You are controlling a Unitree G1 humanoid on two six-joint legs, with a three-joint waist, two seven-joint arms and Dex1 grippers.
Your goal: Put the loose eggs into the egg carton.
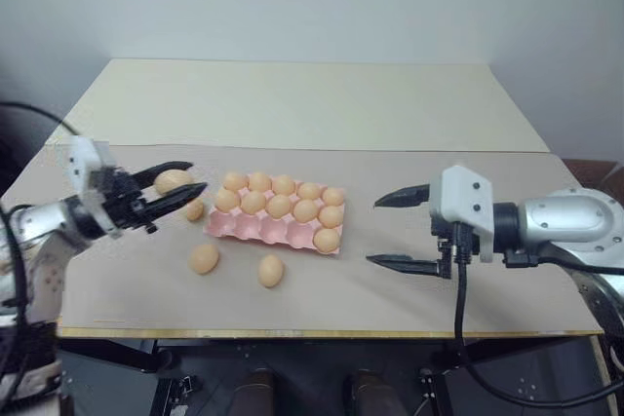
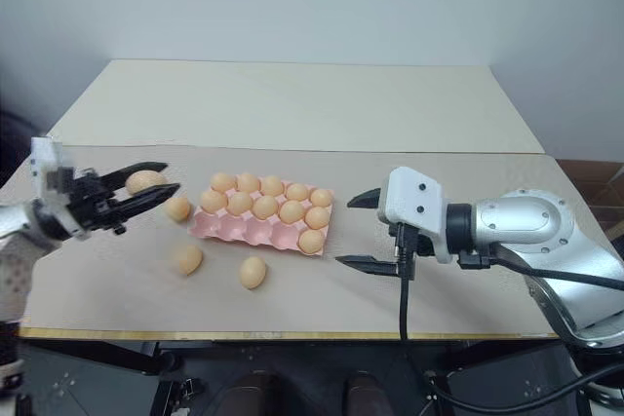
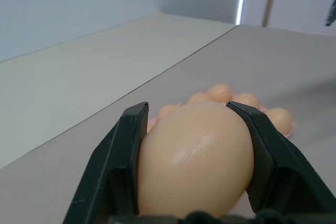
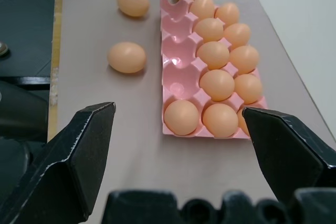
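Note:
The pink egg carton (image 1: 255,229) lies at the middle of the table. Its two far rows are full of eggs, and its near row has one egg (image 1: 327,240) at the right end beside several bare cups. My left gripper (image 1: 180,186) hovers above the table left of the carton, shut on a pale orange egg (image 3: 194,163). Three loose eggs rest on the table: one (image 1: 195,209) at the carton's left end and two (image 1: 204,258) (image 1: 271,271) in front of it. My right gripper (image 1: 373,231) hangs open and empty, right of the carton.
The tan table's front edge (image 1: 322,333) runs close below the loose eggs. A second, paler table top (image 1: 292,104) adjoins at the back. A black cable (image 1: 458,309) hangs from my right wrist.

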